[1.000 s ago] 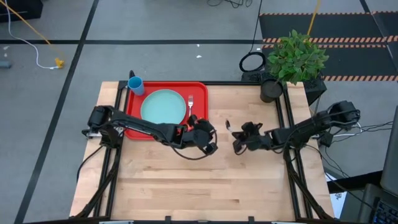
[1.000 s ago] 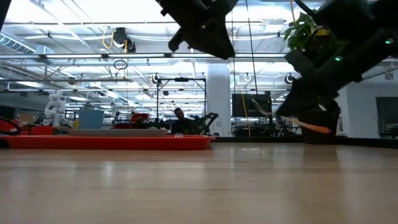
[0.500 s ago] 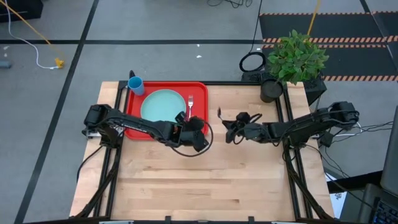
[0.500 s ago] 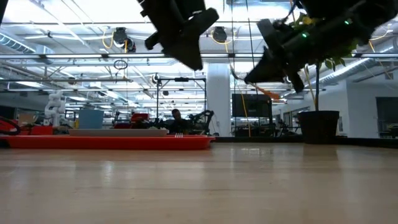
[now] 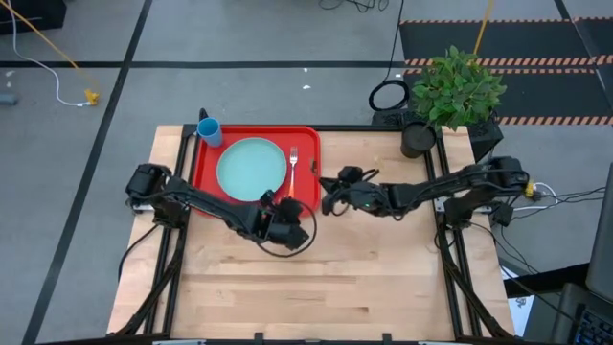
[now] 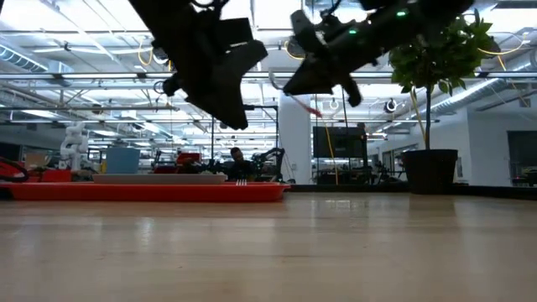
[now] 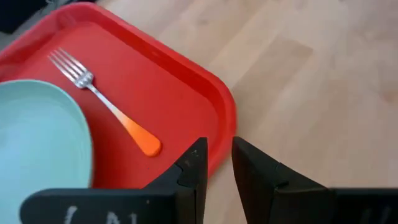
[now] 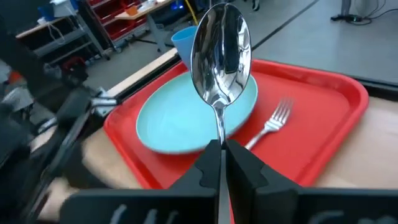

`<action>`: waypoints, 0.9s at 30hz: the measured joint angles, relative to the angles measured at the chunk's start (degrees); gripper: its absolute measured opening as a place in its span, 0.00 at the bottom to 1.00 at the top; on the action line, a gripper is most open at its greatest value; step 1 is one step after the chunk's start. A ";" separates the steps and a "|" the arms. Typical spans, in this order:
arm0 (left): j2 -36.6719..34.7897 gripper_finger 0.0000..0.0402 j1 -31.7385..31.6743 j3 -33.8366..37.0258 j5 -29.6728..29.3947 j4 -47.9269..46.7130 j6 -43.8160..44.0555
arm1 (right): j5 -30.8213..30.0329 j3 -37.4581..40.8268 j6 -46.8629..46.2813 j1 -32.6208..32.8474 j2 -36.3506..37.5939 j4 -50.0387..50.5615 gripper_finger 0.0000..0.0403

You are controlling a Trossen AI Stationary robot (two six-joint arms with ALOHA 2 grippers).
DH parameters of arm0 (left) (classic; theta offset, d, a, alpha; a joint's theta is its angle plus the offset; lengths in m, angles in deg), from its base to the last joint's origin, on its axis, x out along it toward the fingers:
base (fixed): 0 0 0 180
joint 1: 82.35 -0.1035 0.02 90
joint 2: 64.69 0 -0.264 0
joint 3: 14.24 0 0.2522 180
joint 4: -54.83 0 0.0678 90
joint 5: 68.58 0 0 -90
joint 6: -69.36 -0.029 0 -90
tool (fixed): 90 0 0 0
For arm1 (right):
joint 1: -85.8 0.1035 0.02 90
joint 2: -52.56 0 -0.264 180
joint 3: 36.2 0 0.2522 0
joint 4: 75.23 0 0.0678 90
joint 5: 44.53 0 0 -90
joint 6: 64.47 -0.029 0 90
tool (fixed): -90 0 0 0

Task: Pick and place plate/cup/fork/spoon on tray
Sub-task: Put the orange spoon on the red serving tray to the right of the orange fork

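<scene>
The red tray (image 5: 306,144) lies at the table's far left. On it rest the pale turquoise plate (image 5: 251,165) and, to the plate's right, the orange-handled fork (image 5: 292,163). The blue cup (image 5: 209,131) stands at the tray's far left corner. My right gripper (image 5: 329,192) hangs just right of the tray's right rim, shut on the spoon (image 8: 221,53). The spoon's bowl reaches over the tray. My left gripper (image 5: 287,218) hangs above the tray's near right corner (image 7: 221,112). It is empty, with a narrow gap between its fingers (image 7: 219,147). My right gripper pinches the spoon between its two fingers, just below the bowl on the thin metal neck (image 8: 219,132). The handle runs on past the fingers. The fingers come from the table's right, along the spoon. The spoon is lifted clear, bowl pointing out past the fingertips toward the plate.
A potted plant (image 5: 455,91) stands at the table's far right corner. Bare wood (image 5: 383,278) lies right of and nearer than the tray. The two grippers hang close together near the tray's near right corner.
My right gripper has risen and gone toward the table's left with the spoon, from the table's middle to the tray's right rim. My left gripper has drawn back toward the table's left and a little toward the near edge.
</scene>
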 joint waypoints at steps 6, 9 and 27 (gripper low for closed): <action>-0.21 0.19 5.06 0.38 -2.12 -0.77 1.87 | 1.04 -8.06 0.74 -2.29 -7.62 -0.15 0.00; -0.29 0.19 7.50 0.35 -3.81 -2.42 3.64 | 1.79 -10.62 0.57 -3.05 -10.63 -0.33 0.00; -4.11 0.19 11.44 5.35 -8.16 -6.85 7.29 | -3.21 -11.59 -6.81 -6.67 -20.73 -5.29 0.00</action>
